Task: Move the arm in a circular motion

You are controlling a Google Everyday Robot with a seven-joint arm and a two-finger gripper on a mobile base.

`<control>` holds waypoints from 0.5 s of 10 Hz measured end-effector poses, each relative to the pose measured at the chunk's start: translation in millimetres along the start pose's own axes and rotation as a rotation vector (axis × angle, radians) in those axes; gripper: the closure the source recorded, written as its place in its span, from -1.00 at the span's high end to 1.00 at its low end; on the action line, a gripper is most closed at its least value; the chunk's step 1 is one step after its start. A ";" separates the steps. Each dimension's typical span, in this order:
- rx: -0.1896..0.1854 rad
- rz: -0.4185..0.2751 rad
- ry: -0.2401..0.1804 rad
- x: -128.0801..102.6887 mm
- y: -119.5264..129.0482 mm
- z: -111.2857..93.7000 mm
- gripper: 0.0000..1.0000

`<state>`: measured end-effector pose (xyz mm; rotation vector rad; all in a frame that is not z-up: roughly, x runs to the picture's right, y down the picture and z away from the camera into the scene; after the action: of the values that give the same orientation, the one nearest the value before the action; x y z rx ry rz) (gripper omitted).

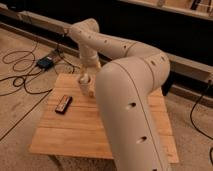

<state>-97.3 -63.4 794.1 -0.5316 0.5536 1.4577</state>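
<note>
Big obstacle right away: the arm point(131, 105) fills the right half of the view. Its thick near segment stands over the right side of the bench point(70, 137) and shuts off any passage there. The upper segment reaches across the back toward the far-left corner, so the rear of the bench is roofed over. The hand point(84, 81) hangs at the back-left, well above the wood. Left of the arm, the front-left of the bench shows bare planks, and that is the open lane. One low thing sits in it, a flat dark device point(63, 104) near the left edge. Off the bench to the left, cables point(20, 75) and a dark box point(46, 62) lie on the floor. A long ledge point(192, 70) closes the far side.
</note>
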 end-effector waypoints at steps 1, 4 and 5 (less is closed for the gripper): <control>-0.013 -0.049 -0.008 10.3 20.0 -2.9 0.30; -0.058 -0.201 -0.017 69.0 72.1 -8.9 0.30; -0.076 -0.231 -0.012 97.3 82.3 -10.5 0.30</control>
<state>-176.3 8.0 723.4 -0.6252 0.4135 1.2651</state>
